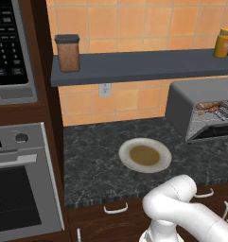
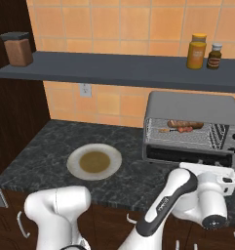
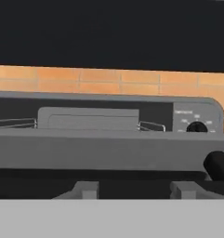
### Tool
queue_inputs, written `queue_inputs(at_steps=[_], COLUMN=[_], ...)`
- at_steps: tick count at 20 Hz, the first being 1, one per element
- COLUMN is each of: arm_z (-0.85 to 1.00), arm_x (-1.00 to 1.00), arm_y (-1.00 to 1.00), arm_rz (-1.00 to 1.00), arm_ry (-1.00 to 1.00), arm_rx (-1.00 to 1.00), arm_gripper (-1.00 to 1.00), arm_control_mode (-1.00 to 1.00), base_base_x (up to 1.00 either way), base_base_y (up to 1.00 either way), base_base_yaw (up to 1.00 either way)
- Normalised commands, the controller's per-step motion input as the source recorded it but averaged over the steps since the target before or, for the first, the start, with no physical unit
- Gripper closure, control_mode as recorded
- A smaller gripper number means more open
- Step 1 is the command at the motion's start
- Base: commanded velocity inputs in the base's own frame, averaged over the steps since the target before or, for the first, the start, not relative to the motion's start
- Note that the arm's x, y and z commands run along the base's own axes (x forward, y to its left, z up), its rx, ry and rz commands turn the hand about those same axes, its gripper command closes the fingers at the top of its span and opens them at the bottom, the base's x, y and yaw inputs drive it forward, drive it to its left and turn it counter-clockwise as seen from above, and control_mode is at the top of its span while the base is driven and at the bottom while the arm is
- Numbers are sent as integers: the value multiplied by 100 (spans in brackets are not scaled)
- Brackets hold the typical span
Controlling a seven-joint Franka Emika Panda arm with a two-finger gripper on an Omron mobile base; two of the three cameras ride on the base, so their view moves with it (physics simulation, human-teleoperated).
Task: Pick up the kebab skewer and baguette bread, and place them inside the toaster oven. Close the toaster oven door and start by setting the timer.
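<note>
Toaster oven door (image 3: 99,151) hangs open before the jaws, grip unclear; lift its edge evenly to shut.

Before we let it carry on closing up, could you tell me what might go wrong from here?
1. The skewer and baguette lie toward the back of the rack; a jolt could shift them.
2. The door hangs open with the hand low in front of the oven; a poor grip could slip off its edge.
3. The timer knob sits beside the door, so the arm might brush it early.
</note>
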Motion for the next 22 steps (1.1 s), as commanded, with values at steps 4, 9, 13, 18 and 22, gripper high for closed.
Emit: queue_inputs(at_steps=[4,9,13,18,22], arm_z=[0,0,0,0,0], arm_x=[86,70,60,47,25], arm_y=[66,56,51,33,11], arm_rz=[0,0,0,0,0], arm_ry=[0,0,0,0,0], arm_rx=[-1,0,0,0,0], arm_gripper=[-100,-100,-100,-100,-100], arm_control_mode=[-100,-100,-100,-100,-100], base_base_x=[0,0,0,0,0], base_base_y=[0,0,0,0,0], base_base_yaw=[0,0,0,0,0])
